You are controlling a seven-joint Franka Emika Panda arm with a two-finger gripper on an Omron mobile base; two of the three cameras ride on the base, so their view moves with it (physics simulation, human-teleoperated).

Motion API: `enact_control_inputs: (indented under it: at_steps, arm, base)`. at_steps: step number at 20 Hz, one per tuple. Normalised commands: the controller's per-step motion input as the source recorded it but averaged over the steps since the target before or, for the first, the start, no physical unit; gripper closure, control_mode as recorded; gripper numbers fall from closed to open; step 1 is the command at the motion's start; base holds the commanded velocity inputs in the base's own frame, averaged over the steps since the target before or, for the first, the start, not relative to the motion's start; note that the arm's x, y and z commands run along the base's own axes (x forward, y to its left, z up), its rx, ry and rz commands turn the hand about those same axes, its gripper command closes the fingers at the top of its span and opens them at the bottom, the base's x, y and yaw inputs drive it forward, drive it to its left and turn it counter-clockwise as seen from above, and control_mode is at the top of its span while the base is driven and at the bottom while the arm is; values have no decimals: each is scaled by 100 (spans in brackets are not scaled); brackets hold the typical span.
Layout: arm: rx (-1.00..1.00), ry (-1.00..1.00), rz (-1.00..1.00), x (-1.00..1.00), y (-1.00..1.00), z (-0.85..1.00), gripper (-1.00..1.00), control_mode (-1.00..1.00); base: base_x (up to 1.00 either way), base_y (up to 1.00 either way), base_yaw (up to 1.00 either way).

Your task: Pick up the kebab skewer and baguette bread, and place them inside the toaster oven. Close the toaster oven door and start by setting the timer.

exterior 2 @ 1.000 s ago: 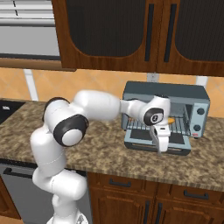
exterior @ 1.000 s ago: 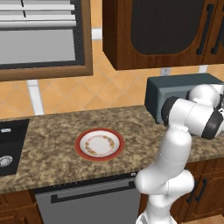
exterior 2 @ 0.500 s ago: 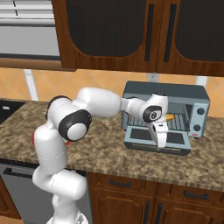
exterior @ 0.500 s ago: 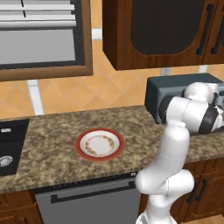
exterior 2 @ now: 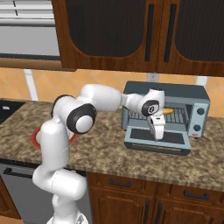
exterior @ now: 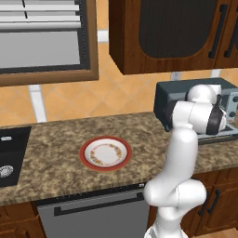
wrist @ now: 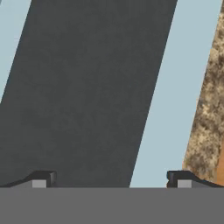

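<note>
Arm stretched toward the toaster oven (exterior 2: 175, 114), gripper (exterior 2: 158, 134) pointing straight down (jaws spread wide, nothing held) just above the dropped-open door (exterior 2: 158, 139).

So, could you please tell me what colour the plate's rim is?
Red, around a white centre with a speckled ring on the plate; clearest in the left base view.

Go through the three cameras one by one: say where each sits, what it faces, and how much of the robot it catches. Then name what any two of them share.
Left base view: behind the arm to its left, facing the counter, the red-rimmed plate and the toaster oven; the arm rises at lower right.
Right base view: behind to its right, facing the toaster oven with its door folded down and the baguette bread inside; the arm reaches over the door.
Hand view: on the hand, looking down at the door's dark window; the open gripper tips show.
Shared: both base views show the oven and plate.
</note>
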Motion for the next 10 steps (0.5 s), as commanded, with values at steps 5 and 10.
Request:
enact_control_inputs:
  at_steps: [5, 10]
  arm:
    - [2, 0, 0, 40, 2, 0, -100, -100]
    - [1, -3, 0, -16, 0, 0, -100, -100]
  base:
    - [0, 0, 0]
    - [0, 0, 0]
